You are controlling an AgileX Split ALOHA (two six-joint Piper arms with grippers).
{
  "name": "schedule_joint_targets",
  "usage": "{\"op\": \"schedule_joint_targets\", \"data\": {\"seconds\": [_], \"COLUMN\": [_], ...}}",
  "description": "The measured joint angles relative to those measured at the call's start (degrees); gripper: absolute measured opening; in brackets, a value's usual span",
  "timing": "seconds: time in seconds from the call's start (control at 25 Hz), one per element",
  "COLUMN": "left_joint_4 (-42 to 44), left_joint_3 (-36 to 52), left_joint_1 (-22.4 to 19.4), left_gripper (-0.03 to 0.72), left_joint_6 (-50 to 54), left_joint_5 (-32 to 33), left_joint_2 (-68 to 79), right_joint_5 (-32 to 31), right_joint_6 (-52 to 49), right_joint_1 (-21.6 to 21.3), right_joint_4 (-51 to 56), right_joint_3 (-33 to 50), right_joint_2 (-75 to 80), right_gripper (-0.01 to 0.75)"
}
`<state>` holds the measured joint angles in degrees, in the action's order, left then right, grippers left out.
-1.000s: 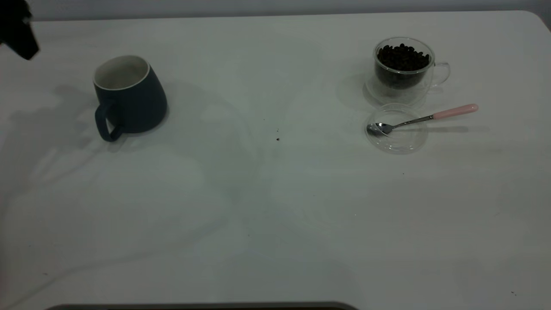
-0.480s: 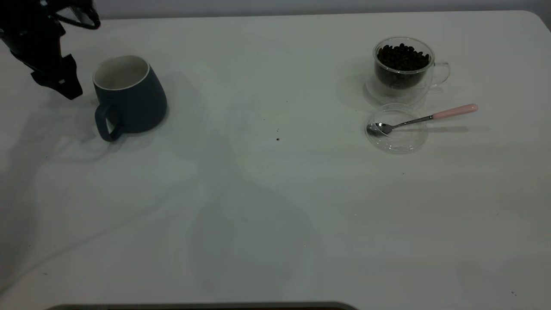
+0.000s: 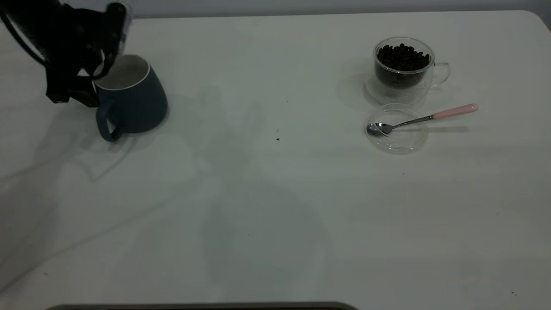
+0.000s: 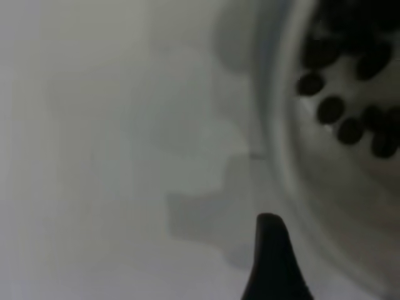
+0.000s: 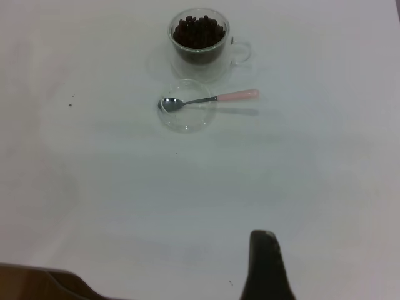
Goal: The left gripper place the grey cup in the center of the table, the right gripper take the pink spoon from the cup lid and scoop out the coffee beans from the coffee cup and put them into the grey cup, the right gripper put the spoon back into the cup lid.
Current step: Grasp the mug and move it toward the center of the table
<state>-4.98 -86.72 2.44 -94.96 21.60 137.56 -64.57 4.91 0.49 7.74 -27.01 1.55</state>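
The grey cup (image 3: 133, 97) stands upright at the table's (image 3: 267, 206) left, handle toward the front. My left gripper (image 3: 92, 73) hangs open and blurred at its left rim, one part over the mouth, one outside by the handle. In the left wrist view one black finger (image 4: 270, 256) shows beside a blurred round rim (image 4: 281, 125) with dark blobs inside. The coffee cup (image 3: 402, 69), full of coffee beans (image 3: 403, 57), stands at the right. In front of it the pink spoon (image 3: 424, 117) rests with its bowl in the cup lid (image 3: 397, 131). My right gripper (image 5: 265, 265) hangs well back from them.
A few dark specks (image 3: 277, 138) lie near the middle of the table. The table's rounded far right corner (image 3: 536, 19) is well to the right of the coffee cup. A dark strip (image 3: 202, 306) runs along the near edge.
The left gripper has come in from the far left corner and down to the grey cup's left rim. Cup, spoon, lid and coffee cup have not moved.
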Motion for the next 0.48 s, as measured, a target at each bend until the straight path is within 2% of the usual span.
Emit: {"op": "schedule_joint_targets", "data": {"seconds": [0.48], "left_joint_4": [-11.00], "left_joint_3": [0.00], "left_joint_1": [7.19], "left_gripper": [0.565], "left_joint_6": [-9.85], "left_joint_5": [-0.97], "left_joint_2": [0.64], "right_joint_5": [0.00], "right_joint_6": [-0.07], "right_joint_1": [0.00], "right_joint_4": [0.00], "right_joint_3": [0.00], "right_joint_2": [0.00], "right_gripper": [0.573]}}
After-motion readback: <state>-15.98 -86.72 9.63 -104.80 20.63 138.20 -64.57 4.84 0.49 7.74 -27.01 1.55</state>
